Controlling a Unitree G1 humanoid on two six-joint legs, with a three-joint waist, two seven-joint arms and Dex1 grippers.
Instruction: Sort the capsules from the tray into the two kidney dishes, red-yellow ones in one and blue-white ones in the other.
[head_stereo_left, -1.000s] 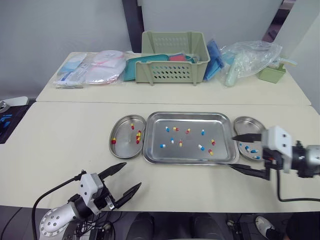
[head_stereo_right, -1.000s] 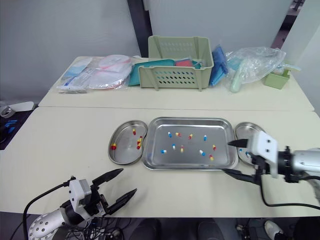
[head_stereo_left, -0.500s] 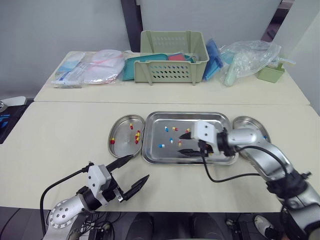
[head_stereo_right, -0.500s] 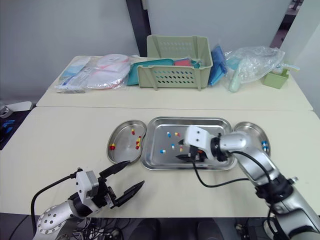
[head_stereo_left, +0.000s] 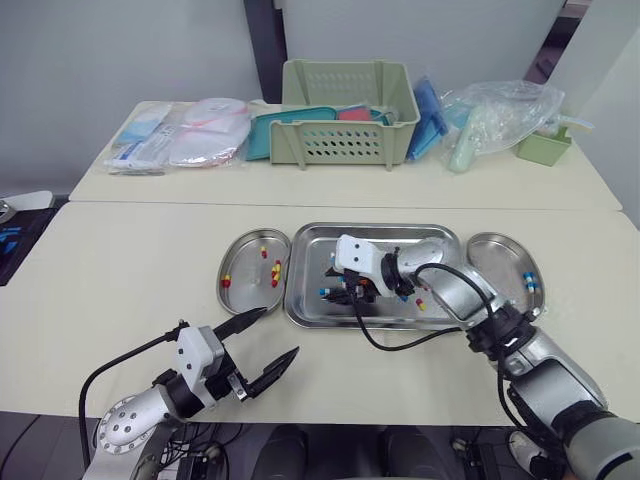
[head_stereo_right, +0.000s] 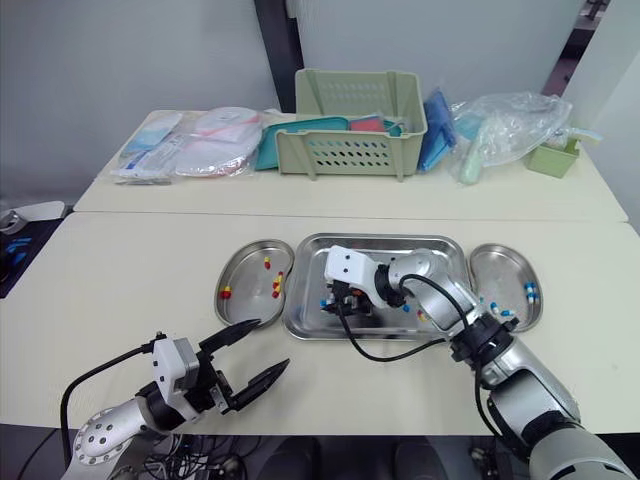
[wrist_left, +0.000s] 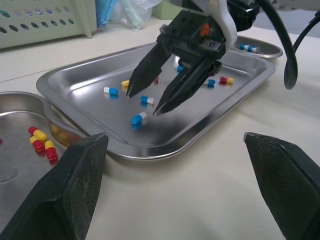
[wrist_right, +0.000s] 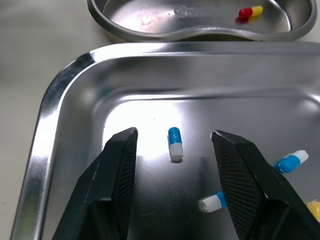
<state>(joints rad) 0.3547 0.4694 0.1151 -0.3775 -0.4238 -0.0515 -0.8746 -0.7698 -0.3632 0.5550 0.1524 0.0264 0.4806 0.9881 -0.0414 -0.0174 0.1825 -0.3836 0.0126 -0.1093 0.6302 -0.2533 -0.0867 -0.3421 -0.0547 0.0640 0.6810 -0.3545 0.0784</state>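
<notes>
The steel tray (head_stereo_left: 375, 229) lies mid-table with several loose capsules. My right gripper (head_stereo_left: 338, 290) hangs low over its left part, open. A blue-white capsule (wrist_right: 174, 143) lies on the tray floor between its fingers (wrist_right: 116, 185), untouched. Two more blue-white capsules (wrist_right: 292, 161) lie close by. The left kidney dish (head_stereo_left: 247, 265) holds several red-yellow capsules (head_stereo_left: 277, 270). In the right kidney dish (head_stereo_left: 500, 255) are blue-white capsules (head_stereo_left: 528, 281). My left gripper (head_stereo_left: 265, 345) is open and empty over the near table edge, pointing at the tray.
On the far table stand a green basket (head_stereo_left: 348, 115), flat packets (head_stereo_left: 185, 135), a clear plastic bag (head_stereo_left: 500, 115) and a small green container (head_stereo_left: 545, 148). Bare tabletop stretches left of the dishes and along the front edge.
My right gripper has swung from beside the right kidney dish across the tray to its left part. The left gripper rose a little toward the tray, staying open.
</notes>
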